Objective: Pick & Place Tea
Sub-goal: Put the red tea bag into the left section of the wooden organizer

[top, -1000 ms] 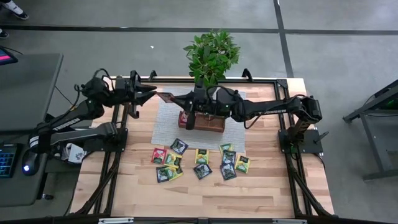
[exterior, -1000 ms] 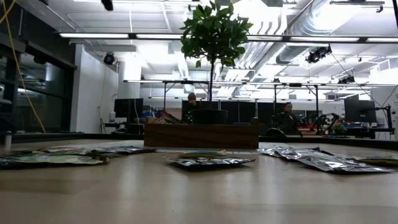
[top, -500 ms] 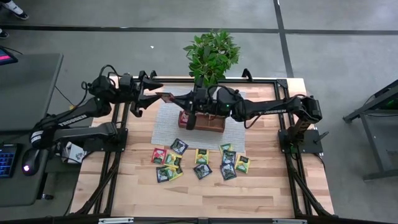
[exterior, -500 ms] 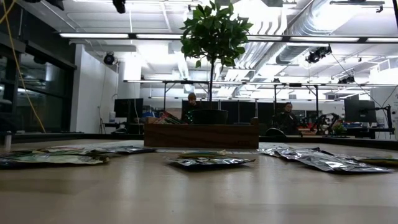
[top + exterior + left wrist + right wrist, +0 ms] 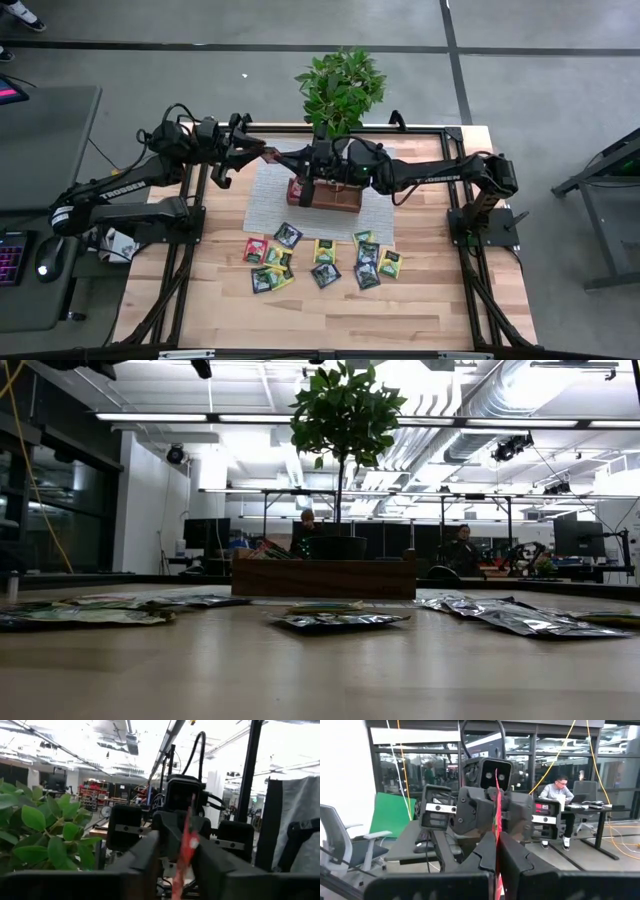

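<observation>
A red tea sachet (image 5: 272,155) hangs high over the table's far left, above the grey mat (image 5: 268,205). My right gripper (image 5: 285,158) is shut on it, reaching level from the right. My left gripper (image 5: 261,153) faces it from the left, open. Its two fingers stand on either side of the sachet's free end (image 5: 187,840), which shows edge-on. The brown wooden tray (image 5: 335,198) sits on the mat under the right arm, with red sachets (image 5: 295,190) in its left compartment. Several more tea sachets (image 5: 320,262) lie flat on the table nearer the front. My right gripper pinches one end of the red sachet (image 5: 496,837) between its two fingers, coming level from the table's right. The sachet stands on edge, sticks out past the fingertips toward the left arm, and is clear of mat and tray. My left gripper's fingers (image 5: 210,860) flank the free end; whether one touches it I cannot tell.
A potted plant (image 5: 340,90) stands just behind the tray at the far edge. Black frame rails (image 5: 195,230) run along both sides of the table. Bare wood (image 5: 320,320) lies in front of the loose sachets.
My left gripper has moved toward the table's right, up to the sachet's free end. On the way it spread its fingers wide, then narrowed them around the sachet. The right gripper and the sachet have kept still.
</observation>
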Motion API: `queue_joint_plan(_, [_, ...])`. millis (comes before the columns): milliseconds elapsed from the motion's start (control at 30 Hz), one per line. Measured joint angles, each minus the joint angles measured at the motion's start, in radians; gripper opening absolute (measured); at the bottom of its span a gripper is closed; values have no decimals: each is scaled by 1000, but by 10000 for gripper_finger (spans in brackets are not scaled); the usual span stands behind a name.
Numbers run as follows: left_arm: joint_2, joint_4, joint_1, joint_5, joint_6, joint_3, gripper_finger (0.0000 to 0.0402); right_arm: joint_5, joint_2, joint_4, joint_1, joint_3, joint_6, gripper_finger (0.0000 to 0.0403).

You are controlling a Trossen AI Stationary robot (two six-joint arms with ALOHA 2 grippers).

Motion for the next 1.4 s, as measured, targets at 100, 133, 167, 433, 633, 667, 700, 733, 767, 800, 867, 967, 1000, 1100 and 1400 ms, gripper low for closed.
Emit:
queue_joint_plan(100, [0, 0, 0, -1, 31, 0, 15, 1, 0, -1, -2, 0, 0, 0])
queue_joint_plan(133, [0, 1, 0, -1, 32, 0, 11, 1, 0, -1, -3, 0, 0, 0])
queue_joint_plan(167, [0, 5, 0, 0, 39, 0, 12, 1, 0, -1, -6, 0, 0, 0])
queue_joint_plan(433, [0, 12, 0, 19, 58, 0, 1, 44, 0, -4, -6, 0, 7, 22])
queue_joint_plan(633, [0, -25, 0, 19, 77, 0, 1, 72, -25, -93, -15, 0, 30, 121])
queue_joint_plan(667, [0, -36, 0, 19, 80, 0, 0, 85, -34, -122, -17, 0, 36, 139])
queue_joint_plan(700, [-1, -52, 0, 19, 88, 0, 0, 100, -48, -158, -20, 0, 44, 156])
queue_joint_plan(733, [-1, -74, 0, 19, 102, 0, 0, 111, -65, -214, -21, 0, 46, 172])
queue_joint_plan(767, [-1, -104, 0, 18, 119, 0, 0, 137, -82, -270, -22, 0, 45, 187])
queue_joint_plan(800, [-1, -145, 0, 12, 137, 0, 0, 173, -101, -336, -22, 0, 46, 200])
queue_joint_plan(867, [-1, -245, 0, -6, 175, 1, 0, 250, -142, -495, -22, 0, 51, 218])
queue_joint_plan(967, [16, -386, 0, -21, 243, 1, 0, 310, -199, -718, -22, 0, 95, 231])
queue_joint_plan(1000, [31, -422, 0, -24, 262, 1, 0, 311, -217, -790, -23, 0, 116, 232])
queue_joint_plan(1100, [101, -471, 0, -14, 300, 1, 0, 308, -254, -972, -23, 0, 184, 233])
queue_joint_plan(1400, [381, -437, 0, 31, 347, 1, 0, 345, -274, -1250, 38, 0, 319, 233])
